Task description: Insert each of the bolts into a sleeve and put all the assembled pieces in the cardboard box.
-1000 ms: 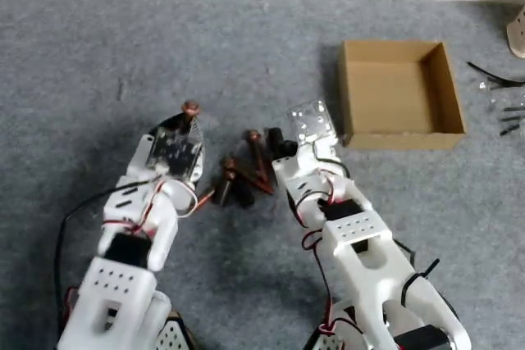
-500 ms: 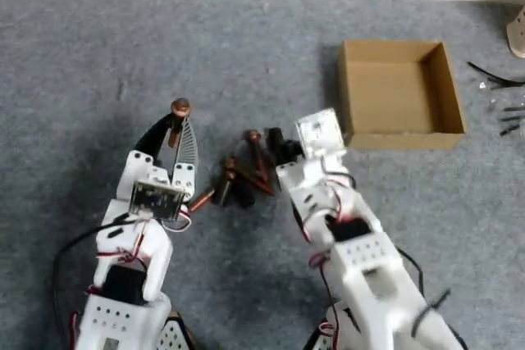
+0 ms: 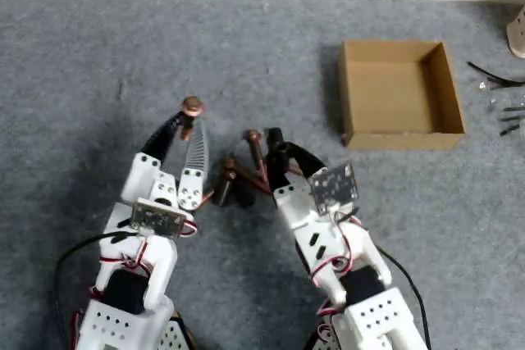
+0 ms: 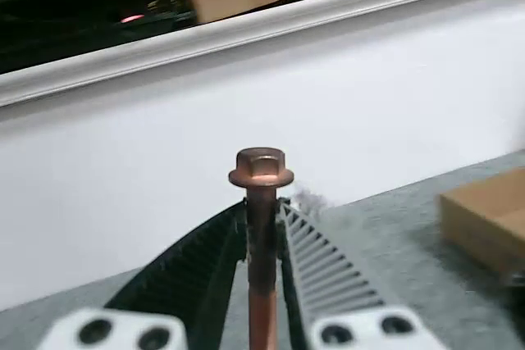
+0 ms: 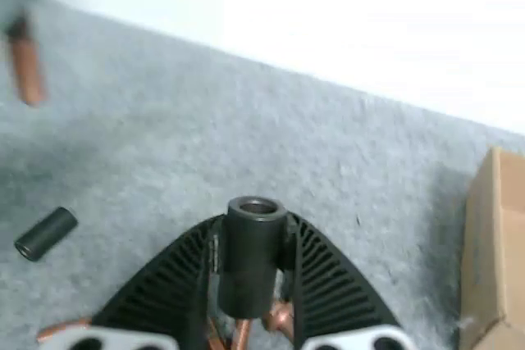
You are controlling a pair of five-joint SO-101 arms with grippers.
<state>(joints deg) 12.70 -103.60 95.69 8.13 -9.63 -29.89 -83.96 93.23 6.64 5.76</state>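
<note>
We saw the left gripper (image 3: 185, 123) pinching a bolt (image 3: 191, 107) between its fingertips. The shaft ran down between the jaws and the head stood clear beyond the tips. The bolt was copper-coloured, with a smooth shaft and a hexagonal head on a round flange. The right gripper (image 3: 277, 152) was clamped on a sleeve (image 3: 274, 138), a short black tube standing upright across the fingers, its open bore showing above the tips. The two held pieces were near each other but apart. Between the grippers a heap of bolts and sleeves (image 3: 239, 179) lay on the grey table (image 3: 82, 55). The cardboard box (image 3: 402, 138) stood open beyond the right gripper, well apart from the left.
</note>
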